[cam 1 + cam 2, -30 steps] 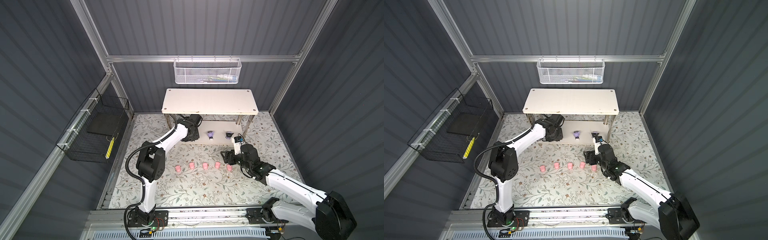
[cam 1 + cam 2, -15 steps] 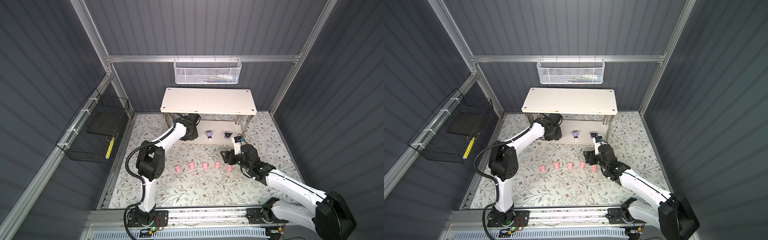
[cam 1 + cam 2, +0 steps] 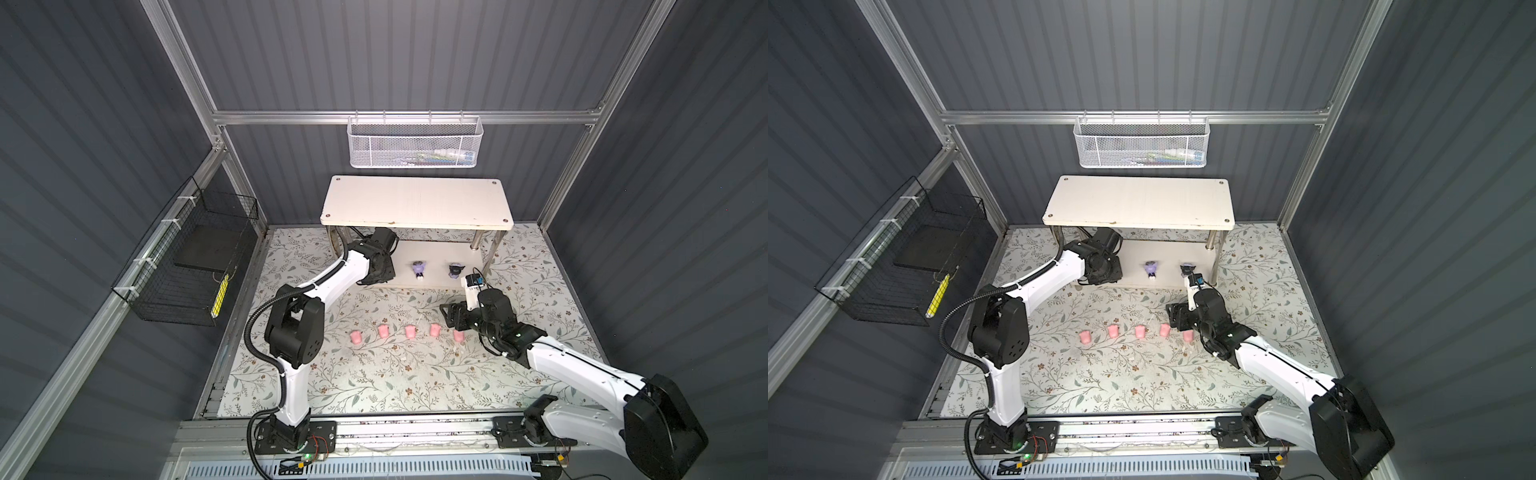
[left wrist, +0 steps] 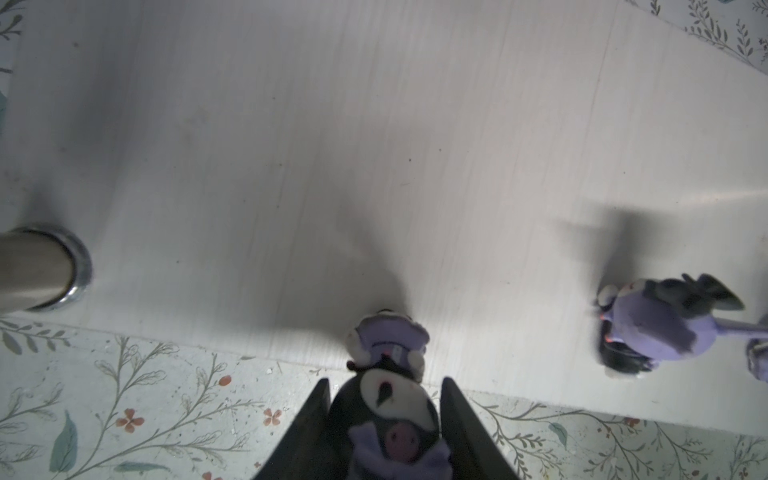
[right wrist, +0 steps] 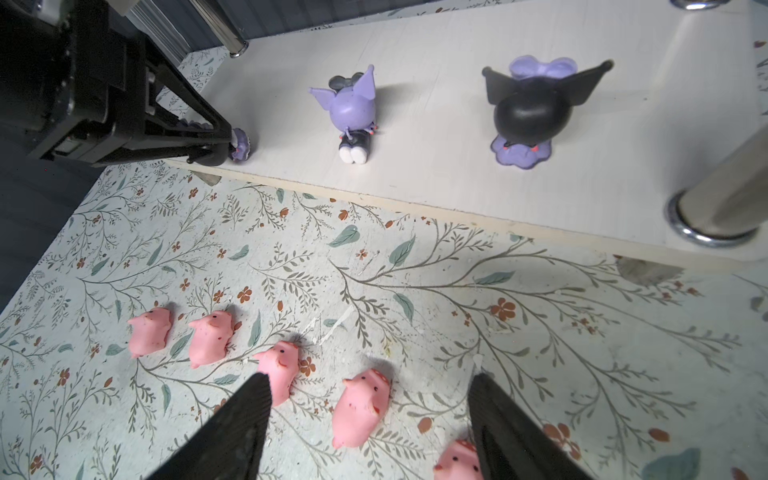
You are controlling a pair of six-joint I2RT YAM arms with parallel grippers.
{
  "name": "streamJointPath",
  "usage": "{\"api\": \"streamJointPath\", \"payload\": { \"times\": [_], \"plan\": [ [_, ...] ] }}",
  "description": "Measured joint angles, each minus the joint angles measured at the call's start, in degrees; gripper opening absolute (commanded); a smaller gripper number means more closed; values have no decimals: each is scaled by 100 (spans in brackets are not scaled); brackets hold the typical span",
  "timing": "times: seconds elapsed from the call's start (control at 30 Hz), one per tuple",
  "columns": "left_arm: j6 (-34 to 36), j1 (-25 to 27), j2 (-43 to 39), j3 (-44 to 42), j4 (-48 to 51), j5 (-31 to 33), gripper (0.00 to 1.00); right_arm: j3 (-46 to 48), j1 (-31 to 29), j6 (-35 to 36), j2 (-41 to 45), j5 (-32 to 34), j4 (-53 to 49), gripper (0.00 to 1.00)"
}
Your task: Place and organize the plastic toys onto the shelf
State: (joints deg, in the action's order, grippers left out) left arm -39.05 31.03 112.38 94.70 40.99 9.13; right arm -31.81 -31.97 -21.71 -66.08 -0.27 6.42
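Your left claw [image 4: 385,388] is clenched on a purple toy [image 4: 392,409], gripping it on either side of its black-and-white head. The set-down turns on one thing. The toy's long axis runs straight out of the claw toward the shelf [image 3: 415,201], feet first. Those feet sit right at the front edge of the lower board [image 4: 332,145] and seem to touch it. The head lies back over the table [image 4: 145,415], so the toy leans rather than stands. I judge it needs tipping up and carrying further in before you let go, or it may topple off the lip.

Room along the board is fair. A metal leg [image 4: 41,270] stands well off on one side. On the other, the nearer of the two purple toys already placed [image 5: 353,110] stands apart, with the black-headed one [image 5: 525,110] beyond it. The top board [image 3: 1138,201] overhead limits how high you can lift (the left arm reaches in beneath it in both top views).

Your right claw [image 5: 369,376] is released, jaws wide, hanging over the row of five pink pigs [image 3: 409,331] on the table. It straddles the last-but-one pig [image 5: 359,409] at its own end of the row, so that arm is the nearer one for them.
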Motion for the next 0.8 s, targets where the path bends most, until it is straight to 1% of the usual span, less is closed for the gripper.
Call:
{"api": "streamJointPath", "payload": {
  "times": [0.2,0.43,0.67,0.8],
  "plan": [
    [-42,0,-297,-223,-107,-9,42,0,0,-33,-55,-63,0,77],
    [-149,15,-960,-254,-525,-17,43,0,0,-37,-109,-90,2,77],
    [-245,98,-1091,-546,-702,-17,43,0,0,-37,-160,-96,7,77],
    [-297,269,-1097,-664,-684,9,43,0,0,-37,-173,-111,9,77]
  ]
}}
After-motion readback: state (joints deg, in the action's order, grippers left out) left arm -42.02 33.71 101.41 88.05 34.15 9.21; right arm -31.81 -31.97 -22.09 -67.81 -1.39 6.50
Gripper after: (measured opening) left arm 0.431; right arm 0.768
